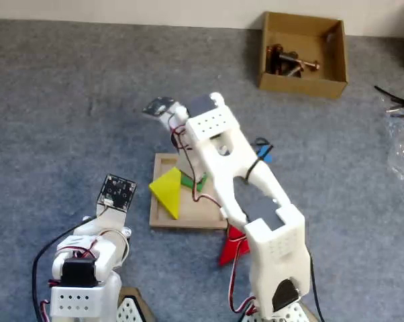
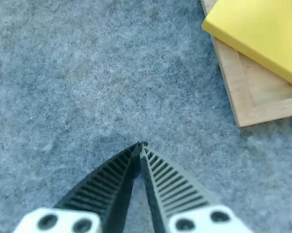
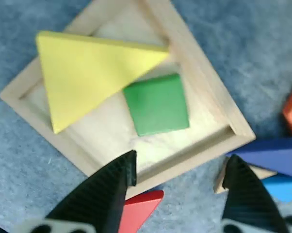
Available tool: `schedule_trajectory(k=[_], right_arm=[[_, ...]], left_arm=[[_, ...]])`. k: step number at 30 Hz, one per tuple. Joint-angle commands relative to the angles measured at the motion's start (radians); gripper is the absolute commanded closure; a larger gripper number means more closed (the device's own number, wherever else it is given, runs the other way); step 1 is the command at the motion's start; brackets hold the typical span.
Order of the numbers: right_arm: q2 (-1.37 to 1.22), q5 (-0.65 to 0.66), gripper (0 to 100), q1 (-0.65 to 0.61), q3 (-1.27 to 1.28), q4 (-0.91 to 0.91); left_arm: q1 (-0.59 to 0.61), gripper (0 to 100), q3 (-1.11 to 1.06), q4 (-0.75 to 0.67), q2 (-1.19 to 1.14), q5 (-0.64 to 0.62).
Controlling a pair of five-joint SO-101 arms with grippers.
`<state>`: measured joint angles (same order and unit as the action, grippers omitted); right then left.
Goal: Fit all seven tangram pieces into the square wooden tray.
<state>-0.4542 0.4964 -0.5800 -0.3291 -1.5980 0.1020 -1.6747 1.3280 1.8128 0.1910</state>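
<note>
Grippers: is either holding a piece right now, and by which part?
Nothing is held. The left gripper is shut on nothing over the carpet; the right gripper is open and empty over the edge of the tray.

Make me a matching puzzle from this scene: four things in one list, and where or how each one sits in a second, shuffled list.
Things:
1. yellow triangle
2. green square
3. red piece
4. left gripper

Places or states:
A. flat inside the tray
B. shut, over bare carpet
C. overhanging the tray's rim
D. on the carpet outside the tray

Pairs: 1-C, 2-A, 3-D, 4-B.
</note>
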Motion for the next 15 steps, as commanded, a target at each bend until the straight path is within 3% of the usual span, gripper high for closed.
schedule_trajectory(k=[1,15], right_arm=[[0.019,0.071,71.4,-0.054,-0.062,-0.005],[-0.085,0.224,71.3,-0.065,-0.018,0.104]], left_arm=[[0.004,99,-0.021,0.005,0.008,-0.008],[0.004,99,-0.021,0.005,0.008,-0.008]])
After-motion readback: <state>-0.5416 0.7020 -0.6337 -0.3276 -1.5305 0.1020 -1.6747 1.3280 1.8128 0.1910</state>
